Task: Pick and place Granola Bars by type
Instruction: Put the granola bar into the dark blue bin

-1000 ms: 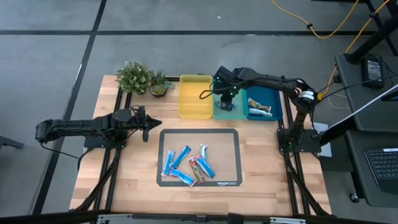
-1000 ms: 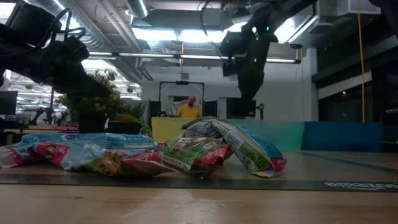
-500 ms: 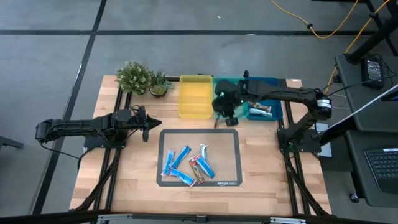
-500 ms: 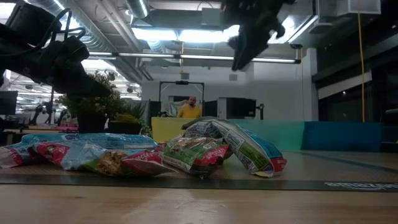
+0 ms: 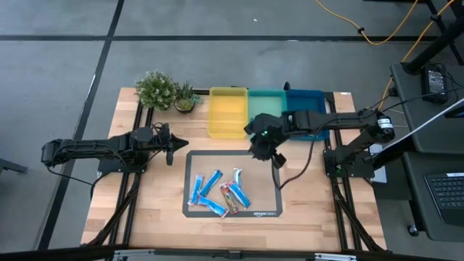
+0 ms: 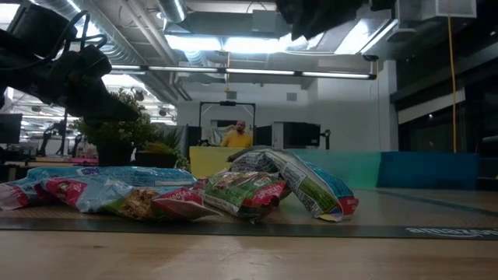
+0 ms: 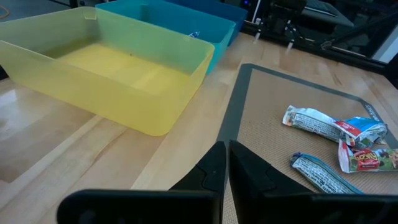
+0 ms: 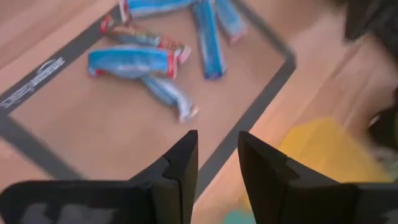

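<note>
Several granola bars (image 5: 217,192), blue, red-and-blue and silver-white, lie flat in a loose heap on a tan mat (image 5: 268,181); the low view (image 6: 233,190) shows the heap too. My right gripper (image 5: 261,148) hovers open above the mat's far right corner, tilted down toward the granola bars (image 8: 155,59), with nothing between its fingers (image 8: 186,168). My left gripper (image 5: 172,145) waits shut left of the mat, its shut fingers (image 7: 225,165) pointing across the mat's far left corner.
Yellow (image 5: 228,112), teal (image 5: 264,100) and blue (image 5: 312,101) trays stand in a row at the far edge; my right arm crosses over the blue one. Two potted plants (image 5: 163,90) stand at the far left. Bare wood lies near the front edge.
My right gripper has swung from above the teal tray toward the table's near edge, out over the mat's far right corner. It has risen to the top edge of the low view and rolled about its own axis. Its fingers stay apart.
</note>
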